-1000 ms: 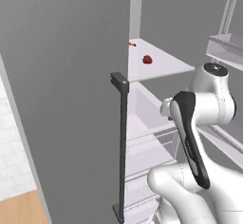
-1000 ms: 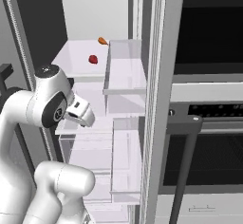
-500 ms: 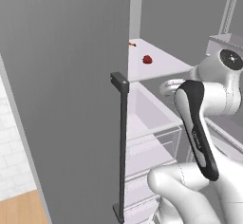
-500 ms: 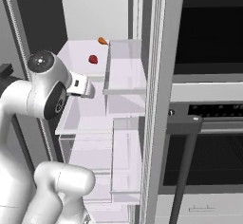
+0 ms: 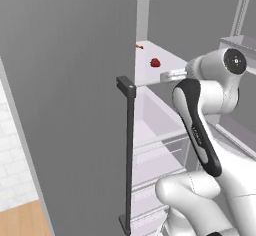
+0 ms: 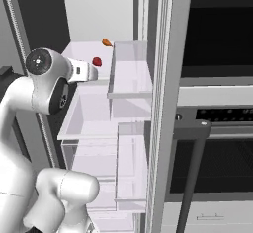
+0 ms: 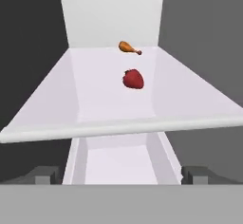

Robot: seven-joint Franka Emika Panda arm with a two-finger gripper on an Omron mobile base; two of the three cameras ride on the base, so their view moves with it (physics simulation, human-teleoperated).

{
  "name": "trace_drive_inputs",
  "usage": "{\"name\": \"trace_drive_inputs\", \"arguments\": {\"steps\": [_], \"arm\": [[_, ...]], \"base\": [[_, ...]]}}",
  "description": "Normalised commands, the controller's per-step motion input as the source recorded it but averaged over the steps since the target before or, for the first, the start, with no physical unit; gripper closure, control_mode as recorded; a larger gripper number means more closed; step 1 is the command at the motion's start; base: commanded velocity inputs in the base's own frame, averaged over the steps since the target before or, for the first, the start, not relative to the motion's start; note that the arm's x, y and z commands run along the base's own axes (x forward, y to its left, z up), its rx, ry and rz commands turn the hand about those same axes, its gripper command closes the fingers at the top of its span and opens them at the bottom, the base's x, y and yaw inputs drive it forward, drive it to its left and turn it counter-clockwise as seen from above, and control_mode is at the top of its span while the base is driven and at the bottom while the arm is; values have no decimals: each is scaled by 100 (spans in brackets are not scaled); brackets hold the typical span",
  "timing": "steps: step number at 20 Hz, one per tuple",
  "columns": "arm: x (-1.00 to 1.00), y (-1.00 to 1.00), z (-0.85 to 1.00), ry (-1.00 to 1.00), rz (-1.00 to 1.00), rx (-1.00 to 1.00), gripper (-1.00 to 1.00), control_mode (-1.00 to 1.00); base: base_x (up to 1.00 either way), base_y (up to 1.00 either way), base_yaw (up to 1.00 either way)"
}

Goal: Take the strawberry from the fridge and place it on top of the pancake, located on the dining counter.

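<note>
The fridge stands open, its grey door swung toward me with the long dark handle running down its edge. Inside, a white shelf carries two bits of food: the strawberry sits near the middle of it, and a small orange drumstick lies farther back, close to the rear wall. The two are apart, not touching. Under that shelf a clear drawer sits open-topped, and I cannot make out anything in it. More clear drawers stack below. On the inner side of the right door hang clear bins, one above another, and nothing inside them is visible to me.

The hand is level with the front lip of the shelf, short of it, pointing inward at the strawberry; its fingers stand wide apart and hold nothing.

To the right of the fridge is a dark built-in oven with a bar handle. At the far left, a strip of wooden floor meets a pale tiled wall.
</note>
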Motion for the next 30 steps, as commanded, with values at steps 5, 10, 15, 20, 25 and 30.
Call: {"name": "trace_drive_inputs", "arguments": {"steps": [5, 10, 15, 20, 25, 30], "arm": [[45, -6, 74, 3, 7, -1, -100, -100], [86, -8, 15, 22, 0, -2, -100, -100], [83, -2, -17, 12, 0, 0, -100, -100], [73, 0, -47, 10, 0, 0, -100, -100], [55, 0, -43, 0, 0, -2, -100, -100], [39, 0, -34, 1, 0, -1, -100, -100]], "base": [[0, 0, 0], [0, 0, 0], [0, 0, 0], [0, 0, 0], [0, 0, 0], [0, 0, 0]]}}
